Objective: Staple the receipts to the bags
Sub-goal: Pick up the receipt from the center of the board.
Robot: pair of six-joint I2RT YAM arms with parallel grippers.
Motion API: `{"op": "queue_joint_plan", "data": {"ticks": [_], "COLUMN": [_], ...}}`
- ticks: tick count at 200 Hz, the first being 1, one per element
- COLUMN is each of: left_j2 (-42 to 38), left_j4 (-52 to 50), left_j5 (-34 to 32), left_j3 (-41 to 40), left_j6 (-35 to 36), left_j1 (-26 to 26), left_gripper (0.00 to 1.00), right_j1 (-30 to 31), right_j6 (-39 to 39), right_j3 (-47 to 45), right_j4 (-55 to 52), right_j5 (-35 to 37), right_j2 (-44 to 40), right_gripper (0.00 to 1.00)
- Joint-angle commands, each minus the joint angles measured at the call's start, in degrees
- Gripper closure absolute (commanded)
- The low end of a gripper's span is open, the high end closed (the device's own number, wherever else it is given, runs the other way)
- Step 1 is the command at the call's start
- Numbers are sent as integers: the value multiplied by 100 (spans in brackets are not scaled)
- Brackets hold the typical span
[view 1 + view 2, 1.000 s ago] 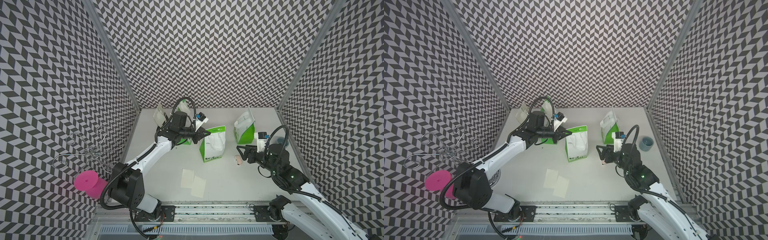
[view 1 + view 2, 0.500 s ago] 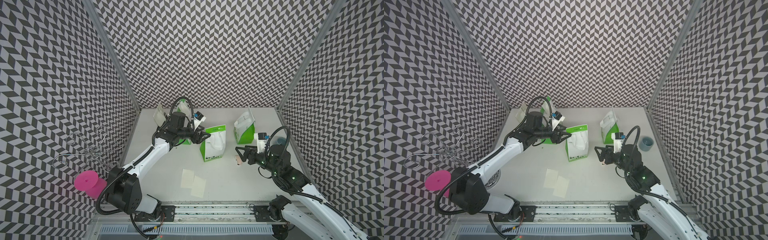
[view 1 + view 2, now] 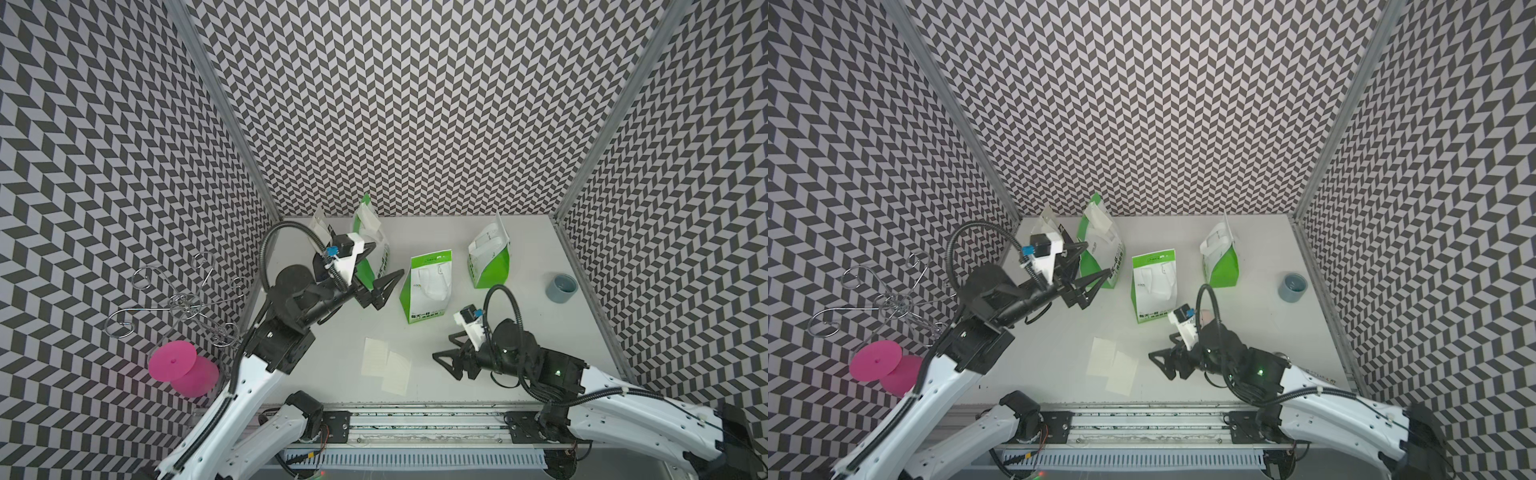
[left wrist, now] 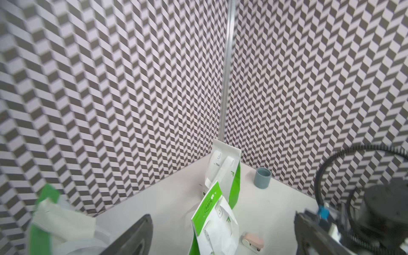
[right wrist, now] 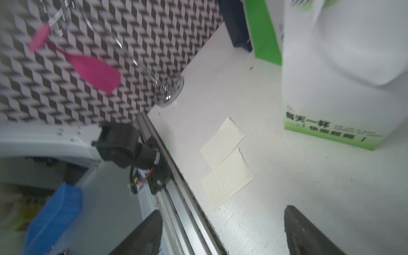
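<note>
Lying flat, 2 thin cream receipts [image 3: 386,370] overlap; left fingers [image 3: 388,279] and right fingers [image 3: 446,360] spread wide

We see bare tabletop [image 3: 345,328] open along the front, with only two receipts [image 3: 384,365] lying flat near the edge. Farther back, the left bag [image 3: 368,226], the middle bag [image 3: 428,286] and the right bag [image 3: 490,259] stand upright in the way, with gaps between them. A stapler [image 4: 252,241] sits just beside the middle bag, and a cup [image 3: 561,287] stands near the side wall.
</note>
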Motion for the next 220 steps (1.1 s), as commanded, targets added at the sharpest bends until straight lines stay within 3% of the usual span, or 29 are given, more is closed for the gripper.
{"op": "queue_joint_plan", "data": {"ticks": [1, 46, 105, 182, 220], "left_j2": [-487, -891, -1306, -1311, -1420], "left_j4": [510, 237, -134, -255, -263], "left_j5": [-822, -566, -858, -1007, -977], "left_j3": [-397, -622, -787, -712, -734], "left_j6": [-974, -1265, -1137, -1005, -992], "left_j1": [21, 23, 25, 20, 24], "left_gripper": [0, 6, 4, 3, 3], "right_j1": [647, 1324, 1441, 1794, 1827], "right_j6": [-18, -341, -681, -782, -743], "right_j3": [-260, 660, 1619, 2269, 2141], "right_j4": [867, 1215, 1031, 109, -213], "right_j5": [495, 1148, 1702, 2177, 1970], "right_j2": [627, 2925, 4450, 5764, 6018], "right_gripper": [9, 6, 0, 0, 15]}}
